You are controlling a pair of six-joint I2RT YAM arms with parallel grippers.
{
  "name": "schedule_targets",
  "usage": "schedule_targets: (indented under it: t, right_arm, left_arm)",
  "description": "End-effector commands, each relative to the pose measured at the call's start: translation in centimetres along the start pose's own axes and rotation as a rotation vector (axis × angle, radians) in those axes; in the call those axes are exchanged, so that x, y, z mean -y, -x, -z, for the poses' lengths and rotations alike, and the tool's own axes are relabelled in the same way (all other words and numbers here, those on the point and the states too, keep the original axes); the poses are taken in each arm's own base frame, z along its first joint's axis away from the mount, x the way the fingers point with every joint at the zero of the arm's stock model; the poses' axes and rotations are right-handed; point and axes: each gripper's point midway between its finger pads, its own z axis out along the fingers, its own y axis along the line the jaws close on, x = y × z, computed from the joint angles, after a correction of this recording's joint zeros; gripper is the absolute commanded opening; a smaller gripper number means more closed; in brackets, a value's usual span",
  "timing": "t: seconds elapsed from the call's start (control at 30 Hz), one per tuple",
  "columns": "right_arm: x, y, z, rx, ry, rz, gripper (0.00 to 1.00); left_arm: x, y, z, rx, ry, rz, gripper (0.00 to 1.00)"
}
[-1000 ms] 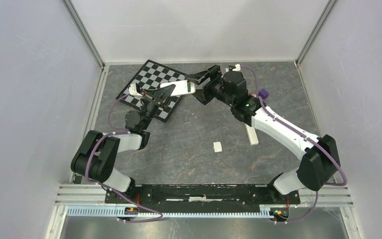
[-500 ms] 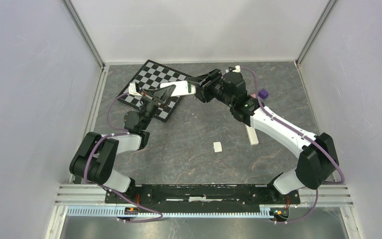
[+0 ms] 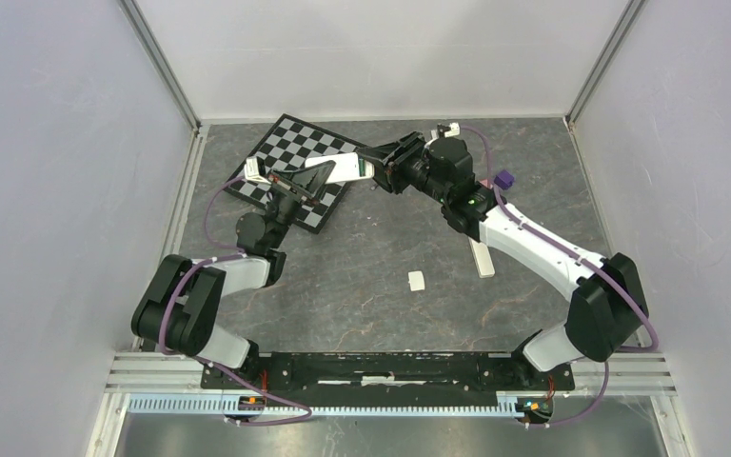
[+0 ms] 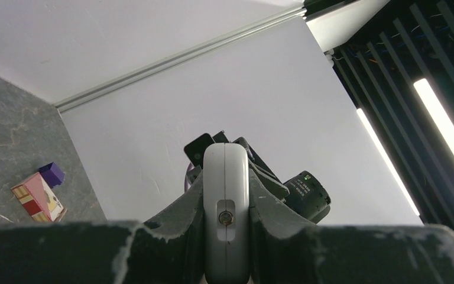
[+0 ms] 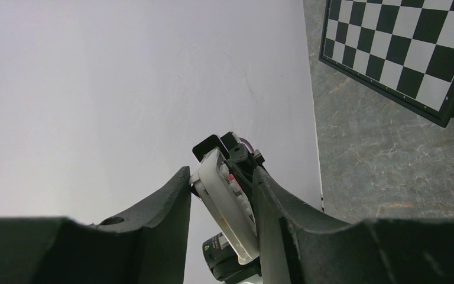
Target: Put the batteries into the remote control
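My left gripper (image 4: 226, 180) was closed tight on the white remote (image 3: 341, 168). One finger pressed on its front and one on its back. My left wrist camera saw its end poking out between them, with a small round bit in the middle of that end. I held the remote up off the grey table (image 3: 381, 238). From the top camera it showed over the right side of the checkerboard (image 3: 290, 150), lying long ways from left to right.

My right gripper (image 5: 221, 173) was at the other end of the remote. Its two fingers stood one on each side of that end, with the remote in the gap. I could not tell if they were pinching it or only close to it. My right wrist camera saw little pink bits on the remote's face.

On the table, well away from the remote, lay a small white piece (image 3: 416, 280). A thin pale stick (image 3: 482, 257) lay to its right, partly under my right arm. A purple block (image 3: 504, 179) and a pink and red box (image 4: 37, 199) sat just beside each other toward the far right of the table.
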Motion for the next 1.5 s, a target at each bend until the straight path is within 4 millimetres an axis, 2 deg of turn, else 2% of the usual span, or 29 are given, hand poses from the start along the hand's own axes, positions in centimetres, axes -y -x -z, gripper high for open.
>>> schedule_targets:
  t: [0.0,0.27,0.67,0.77,0.87,1.03,1.1,1.17,1.23,1.37,1.47]
  right_arm:
    - [-0.2,-0.5,-0.3,-0.032,0.030,0.019,0.36]
    - [0.8,-1.3,-0.6,-0.084,0.006,0.067,0.32]
    - [2.5,-2.8,-0.7,-0.193,-0.034,0.224,0.31]
    - [4.0,-3.0,-0.3,-0.210,-0.067,0.233,0.31]
    - [4.6,-3.0,0.1,-0.199,-0.063,0.231,0.29]
    - [4.2,-3.2,0.1,-0.214,-0.032,0.278,0.25]
    - [5.0,-3.3,0.2,-0.222,-0.051,0.295,0.26]
    - [5.7,-3.1,0.4,-0.219,-0.071,0.311,0.29]
    - [5.6,-2.9,0.5,-0.206,-0.069,0.330,0.36]
    - [3.7,-1.1,0.8,-0.143,-0.004,0.288,0.69]
    - [1.3,-0.1,0.7,-0.140,0.075,0.295,0.84]
  left_arm:
    - [2.7,-0.5,-0.6,-0.025,-0.102,-0.031,0.02]
    - [3.0,-0.7,-1.3,-0.045,-0.111,0.017,0.02]
    - [2.7,-1.2,-2.1,-0.085,-0.070,0.068,0.02]
    - [2.7,-1.2,-2.4,-0.093,-0.058,0.079,0.02]
    - [2.8,-1.0,-2.4,-0.081,-0.050,0.097,0.02]
    - [2.6,-0.7,-2.7,-0.064,-0.011,0.209,0.02]
    - [2.8,-0.6,-2.7,-0.060,0.001,0.234,0.02]
    - [3.0,-0.5,-2.6,-0.059,0.012,0.235,0.02]
    - [2.9,-0.6,-2.5,-0.060,0.025,0.221,0.02]
    - [2.4,-0.8,-2.1,-0.065,0.034,0.186,0.02]
    - [1.3,-1.2,-1.6,-0.077,0.055,0.173,0.02]
